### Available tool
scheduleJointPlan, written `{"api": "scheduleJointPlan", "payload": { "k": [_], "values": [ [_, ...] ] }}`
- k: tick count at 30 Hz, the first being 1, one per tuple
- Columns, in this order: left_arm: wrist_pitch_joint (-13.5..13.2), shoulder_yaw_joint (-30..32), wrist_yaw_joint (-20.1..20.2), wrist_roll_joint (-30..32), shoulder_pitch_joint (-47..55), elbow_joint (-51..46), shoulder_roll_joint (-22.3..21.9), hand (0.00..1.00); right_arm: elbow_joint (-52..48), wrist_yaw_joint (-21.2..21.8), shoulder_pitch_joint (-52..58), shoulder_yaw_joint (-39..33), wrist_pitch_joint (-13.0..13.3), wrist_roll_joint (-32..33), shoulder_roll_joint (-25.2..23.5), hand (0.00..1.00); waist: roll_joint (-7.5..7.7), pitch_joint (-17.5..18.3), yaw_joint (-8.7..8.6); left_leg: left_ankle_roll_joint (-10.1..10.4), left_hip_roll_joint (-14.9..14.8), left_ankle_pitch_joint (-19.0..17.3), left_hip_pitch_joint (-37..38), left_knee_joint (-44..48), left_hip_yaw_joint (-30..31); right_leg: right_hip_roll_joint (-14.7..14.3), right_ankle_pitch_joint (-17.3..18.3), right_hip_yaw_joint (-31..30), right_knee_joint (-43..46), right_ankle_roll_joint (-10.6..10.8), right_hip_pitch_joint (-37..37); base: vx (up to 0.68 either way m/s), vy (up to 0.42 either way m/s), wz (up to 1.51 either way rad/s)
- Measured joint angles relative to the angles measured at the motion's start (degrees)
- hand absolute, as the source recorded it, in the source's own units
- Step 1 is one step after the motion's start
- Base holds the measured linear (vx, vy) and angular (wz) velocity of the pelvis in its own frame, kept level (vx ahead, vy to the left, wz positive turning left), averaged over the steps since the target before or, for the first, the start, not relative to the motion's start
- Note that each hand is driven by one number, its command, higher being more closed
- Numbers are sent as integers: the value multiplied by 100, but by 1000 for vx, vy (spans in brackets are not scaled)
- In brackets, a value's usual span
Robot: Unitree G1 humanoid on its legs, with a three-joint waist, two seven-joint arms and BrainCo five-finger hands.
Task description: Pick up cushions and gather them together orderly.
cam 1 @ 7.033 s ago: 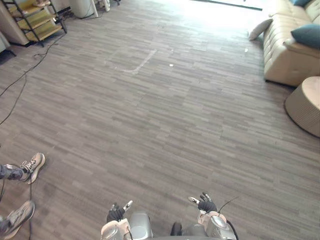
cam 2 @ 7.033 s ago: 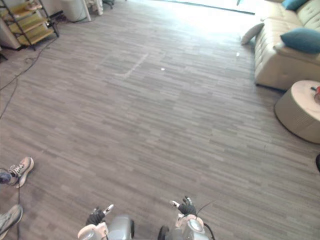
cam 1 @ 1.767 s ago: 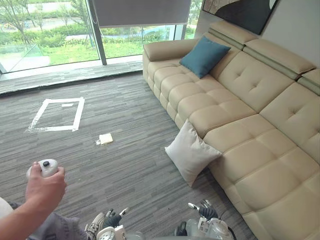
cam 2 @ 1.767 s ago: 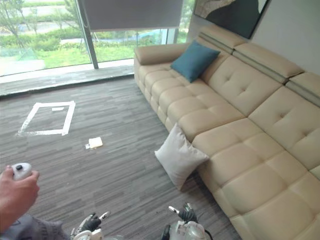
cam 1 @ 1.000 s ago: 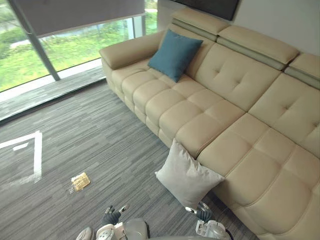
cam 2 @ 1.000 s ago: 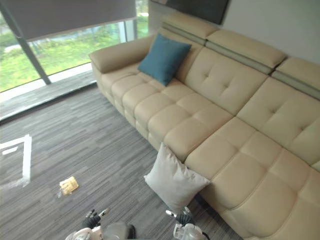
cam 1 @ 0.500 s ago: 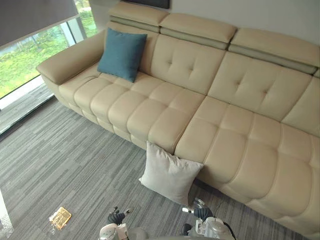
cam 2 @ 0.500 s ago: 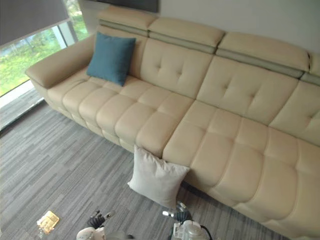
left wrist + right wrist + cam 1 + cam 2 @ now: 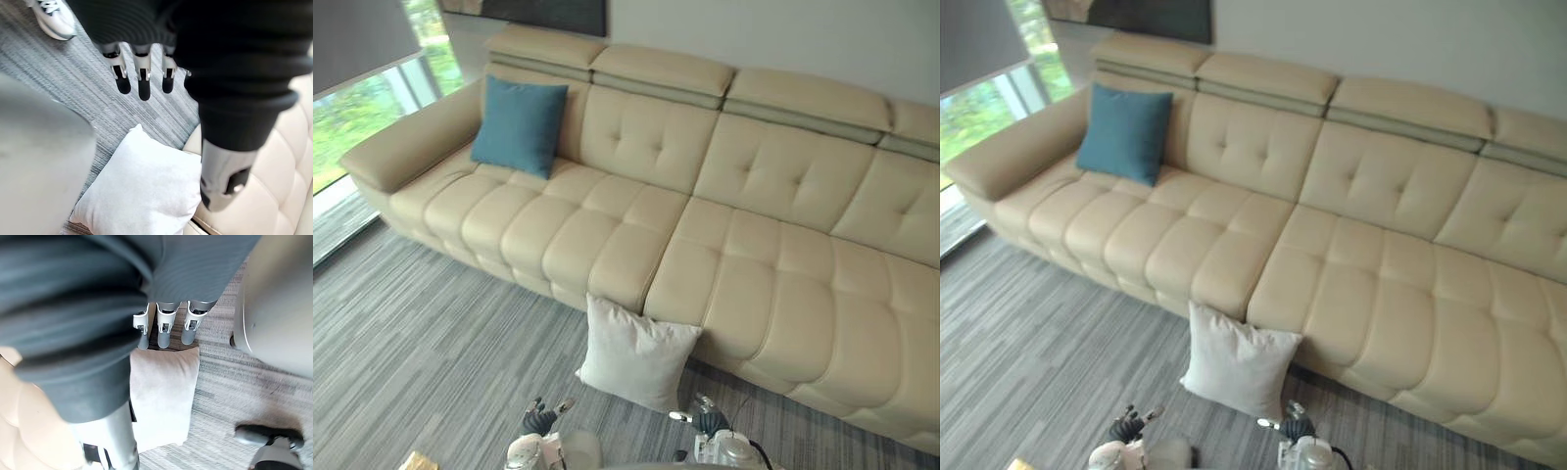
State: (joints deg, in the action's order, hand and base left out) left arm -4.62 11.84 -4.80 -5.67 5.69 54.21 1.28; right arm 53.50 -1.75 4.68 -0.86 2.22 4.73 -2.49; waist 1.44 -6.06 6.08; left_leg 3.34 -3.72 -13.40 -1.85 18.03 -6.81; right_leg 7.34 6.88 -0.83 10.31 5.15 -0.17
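Left hand (image 9: 539, 422), right hand (image 9: 710, 422) relaxed, empty; white cushion (image 9: 634, 352) leans against sofa (image 9: 744, 245)

Head eyes looked down from high on sofa (image 9: 734, 245), cushion (image 9: 634, 354), floor (image 9: 421, 343) — both wrist cameras, lower and nearer, faced down, shared that cushion.

A pale grey square cloth cushion (image 9: 634, 352), matt and finely woven, sits just ahead of the left hand (image 9: 141, 78), whose silver fingers look smooth and faintly glossy. Beyond the hand, the beige tufted sofa (image 9: 744, 255) has a smooth, leather-like sheen. The teal square cushion (image 9: 519, 125) is matt cloth, and the grey streaked floor (image 9: 421, 343) is matt.
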Motion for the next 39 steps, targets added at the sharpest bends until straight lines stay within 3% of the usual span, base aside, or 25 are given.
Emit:
{"api": "scheduleJointPlan", "payload": {
  "k": [2,10,16,19,28,39],
  "values": [
    [6,-53,1,-2,-30,90,7,0,39,-3,-11,-138,1,1,3,0,10,67,-6,-45,116,29,35,-98,-39,55,-112,6,-225,48,62,189,92,-15],
    [4,-38,-20,-59,-48,275,-93,0,276,-53,-57,-466,2,-8,52,0,-127,163,-3,-94,131,92,383,-401,236,36,-120,268,-481,41,431,71,-16,9],
    [12,74,-24,-68,-44,287,-102,0,398,-61,-117,-580,0,1,81,0,-85,144,-2,-58,139,242,533,-619,258,39,-157,309,-501,-4,491,-47,-16,0],
    [37,237,-30,-67,29,272,-84,0,369,-102,-28,-692,-4,30,38,0,45,283,-3,-29,185,497,593,-868,338,77,-297,343,-617,36,486,-70,-7,-1],
    [30,298,-67,-174,68,264,-101,0,376,-189,-112,-698,-34,25,44,0,4,247,-3,-32,127,493,535,-865,272,95,-225,445,-510,24,406,0,0,1],
    [25,522,-307,-569,78,250,-203,0,351,-592,-158,-1098,-86,22,142,0,-76,172,-18,50,-3,542,608,-1080,207,38,-220,630,-539,25,406,32,-23,-1]
  ]
}}
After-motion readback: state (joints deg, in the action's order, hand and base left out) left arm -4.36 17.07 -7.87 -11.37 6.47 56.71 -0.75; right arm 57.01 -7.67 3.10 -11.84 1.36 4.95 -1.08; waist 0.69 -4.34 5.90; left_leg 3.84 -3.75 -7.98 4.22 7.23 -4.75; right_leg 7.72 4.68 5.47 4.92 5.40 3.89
